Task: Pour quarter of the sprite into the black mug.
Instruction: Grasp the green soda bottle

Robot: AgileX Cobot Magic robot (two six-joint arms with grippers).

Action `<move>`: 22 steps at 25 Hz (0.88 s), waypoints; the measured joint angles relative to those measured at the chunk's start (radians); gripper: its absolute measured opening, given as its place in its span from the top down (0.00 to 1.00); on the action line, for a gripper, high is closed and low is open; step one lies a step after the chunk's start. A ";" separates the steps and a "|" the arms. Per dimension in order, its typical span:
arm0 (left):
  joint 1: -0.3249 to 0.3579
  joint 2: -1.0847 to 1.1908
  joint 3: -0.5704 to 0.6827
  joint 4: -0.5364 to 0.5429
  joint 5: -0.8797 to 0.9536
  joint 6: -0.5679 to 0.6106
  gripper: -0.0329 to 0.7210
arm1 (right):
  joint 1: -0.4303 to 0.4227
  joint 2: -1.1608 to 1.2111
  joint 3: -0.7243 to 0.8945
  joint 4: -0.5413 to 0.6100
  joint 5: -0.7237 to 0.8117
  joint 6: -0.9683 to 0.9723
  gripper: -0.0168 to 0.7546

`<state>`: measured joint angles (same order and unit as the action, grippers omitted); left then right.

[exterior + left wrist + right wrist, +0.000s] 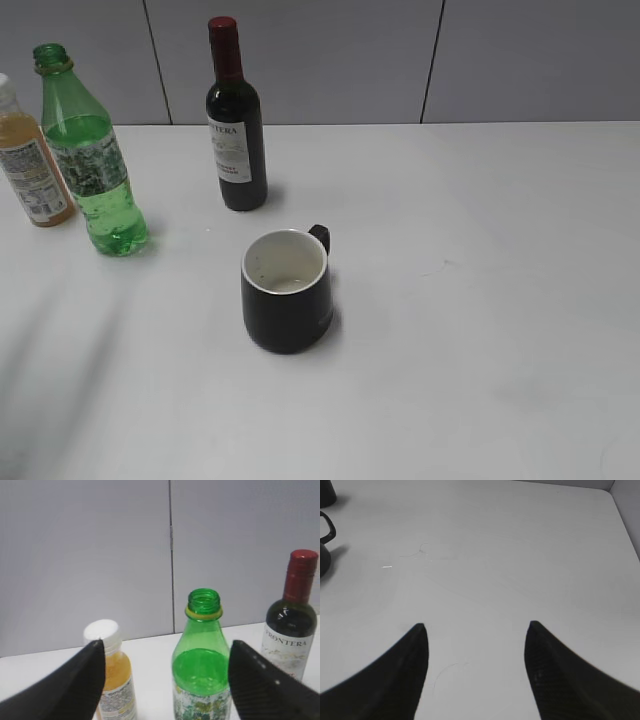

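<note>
1. The sprite (92,170) stands uncapped at the counter's (480,300) 10 o'clock, just beside an orange-drink bottle (30,160); thin plastic, squeezable, about two-thirds full, so take it at the label.
2. Left gripper (167,672) fingers spread, framing it, holding nothing.
3. The black mug (287,290) sits mid-counter, apparently empty.
4. Right gripper (476,630) fingers spread, empty.

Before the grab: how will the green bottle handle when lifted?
The green bottle is tall, narrow and uncapped, so it probably tips easily and could spill. The thin clear plastic likely flexes under a squeeze. About two-thirds full, so fairly weighty low down.
</note>
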<state>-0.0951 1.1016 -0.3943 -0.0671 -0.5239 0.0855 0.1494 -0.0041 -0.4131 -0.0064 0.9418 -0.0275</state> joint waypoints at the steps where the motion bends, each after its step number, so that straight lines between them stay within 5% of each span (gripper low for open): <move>1: -0.001 0.022 0.014 0.018 -0.038 -0.025 0.18 | 0.000 0.000 0.000 0.000 0.000 0.000 0.38; 10: -0.001 0.244 0.070 0.185 -0.316 -0.144 0.14 | 0.000 0.000 0.000 0.000 0.000 0.000 0.38; 22: -0.001 0.489 0.068 0.189 -0.530 -0.152 0.10 | 0.000 0.000 0.000 0.001 0.000 0.000 0.38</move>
<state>-0.0962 1.5902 -0.3266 0.1223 -1.0543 -0.0670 0.1494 -0.0041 -0.4131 -0.0055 0.9418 -0.0275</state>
